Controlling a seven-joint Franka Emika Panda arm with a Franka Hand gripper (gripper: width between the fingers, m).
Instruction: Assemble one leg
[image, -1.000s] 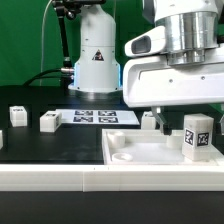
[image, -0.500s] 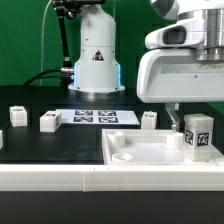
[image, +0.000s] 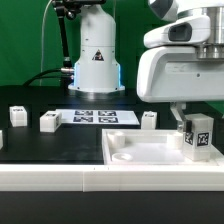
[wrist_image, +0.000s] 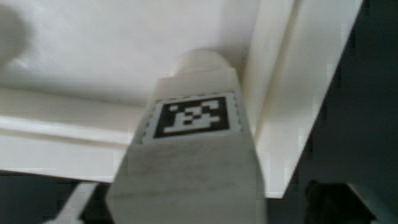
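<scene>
The leg (image: 197, 135), a small white post with a black-and-white tag, stands upright in the near right corner of the white tray (image: 140, 152). My gripper (image: 194, 114) is right above it with the jaws on either side of its top. One finger (image: 178, 112) shows just off the leg's side, on the exterior view's left. In the wrist view the leg (wrist_image: 192, 150) fills the space between the jaws of the gripper (wrist_image: 196, 208). A narrow gap shows beside it, so the gripper looks open, not clamped.
Three more small white legs (image: 16, 116) (image: 48, 122) (image: 149, 119) stand on the black table beyond the tray. The marker board (image: 95, 117) lies behind them. The robot base (image: 96, 60) stands at the back.
The gripper moved toward the exterior view's right until it was over the leg, then edged a little further the same way. The leg has stayed in the tray corner.
</scene>
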